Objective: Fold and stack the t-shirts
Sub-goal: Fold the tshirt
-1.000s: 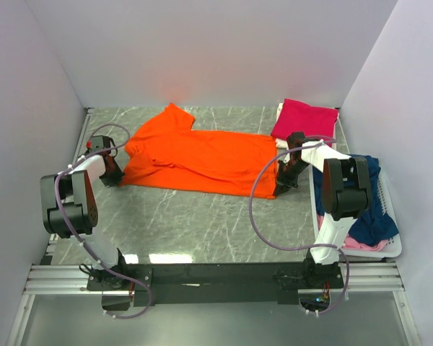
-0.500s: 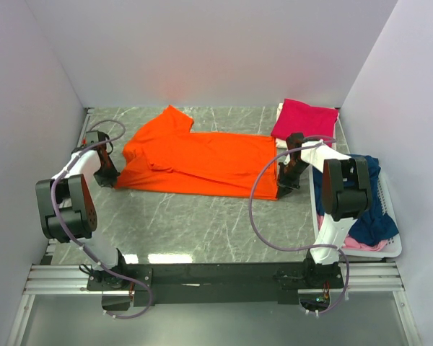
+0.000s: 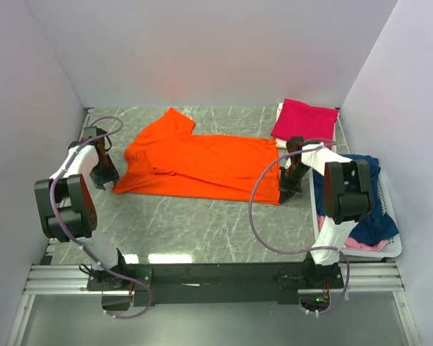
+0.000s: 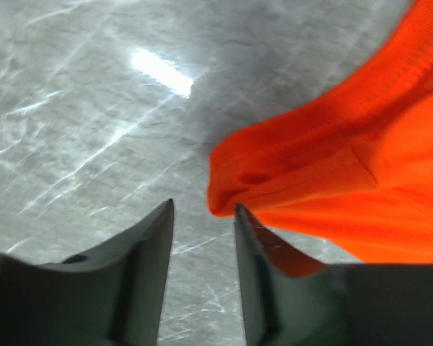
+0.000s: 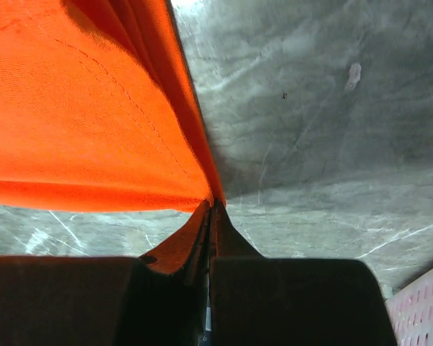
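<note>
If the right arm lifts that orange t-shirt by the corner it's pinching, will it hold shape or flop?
Probably flop: the orange t-shirt lies wrinkled, and its cloth gathers into folds at the right gripper, shut on its hem. It looks thin, so likely light. The end beside the open left gripper would likely drag on the table.

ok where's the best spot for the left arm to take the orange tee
The orange tee's doubled-over near-left corner, lying thick on the table just ahead of the left gripper's open jaws. Probably come in low from the left, straddling that fold; the right gripper pinches the far hem.
</note>
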